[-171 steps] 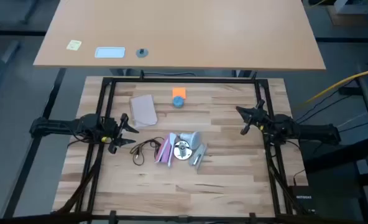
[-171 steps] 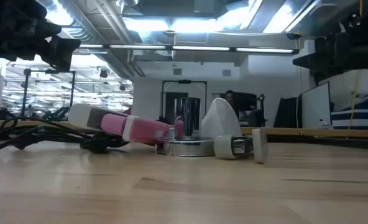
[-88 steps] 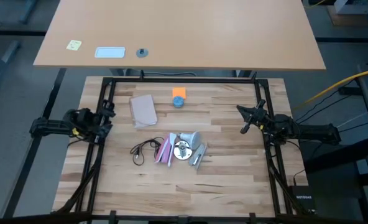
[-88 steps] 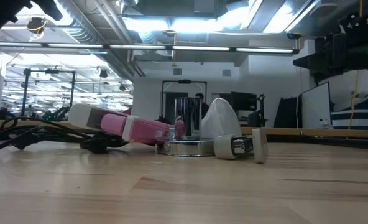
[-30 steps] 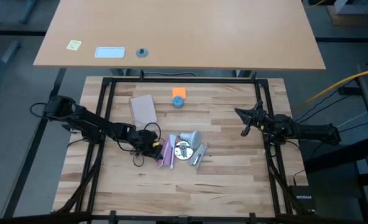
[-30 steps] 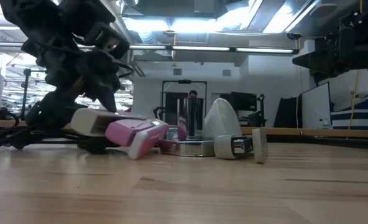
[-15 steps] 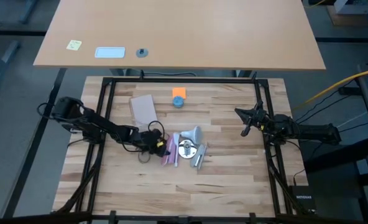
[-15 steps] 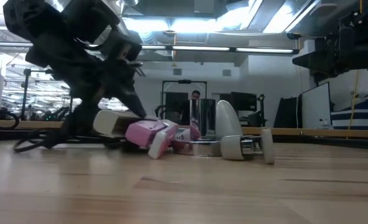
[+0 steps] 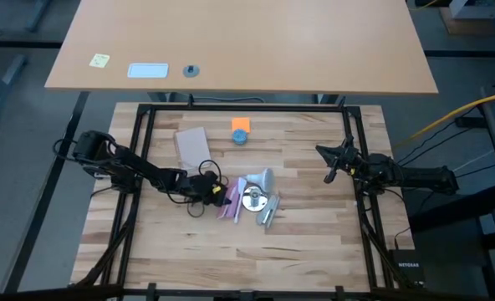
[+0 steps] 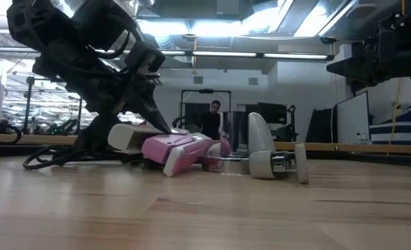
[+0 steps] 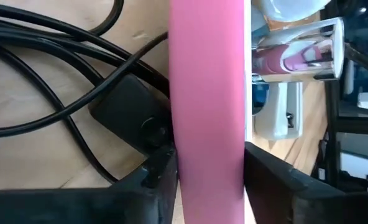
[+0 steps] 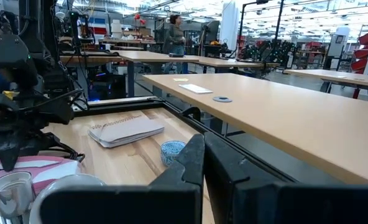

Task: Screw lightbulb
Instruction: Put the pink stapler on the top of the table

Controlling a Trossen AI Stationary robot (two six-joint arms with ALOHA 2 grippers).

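The frosted white lightbulb (image 9: 261,178) lies on the table mid-centre beside the silvery round socket (image 9: 252,198); in the low view the lightbulb (image 10: 257,135) stands behind a white-and-metal piece (image 10: 275,165). My left gripper (image 9: 216,192) reaches in from the table's left and is shut on the flat pink-and-white packet (image 9: 229,201), just left of the socket. The socket's dark cord (image 9: 193,199) coils under that gripper. My right gripper (image 9: 331,163) waits shut at the table's right side, touching nothing. My left gripper pinches the packet's pink part (image 11: 207,143) between its two fingers (image 11: 161,174), one on each flat face. The fingers slant down from the table's left and lie along the packet. The packet is tilted, its lower end (image 10: 171,167) on the table and its far end by the socket.
A tan notepad (image 9: 192,147) lies at the far left, with an orange block and a small blue thing (image 9: 241,130) at the far middle. Black frame rails (image 9: 139,150) border the table. A person (image 10: 210,119) stands in the room beyond.
My left gripper has gone a little toward the table's right edge and tipped further down. The packet, the socket, the white-and-metal piece and the lightbulb have slid slightly to the right with it, and the packet's end has tipped onto the table.
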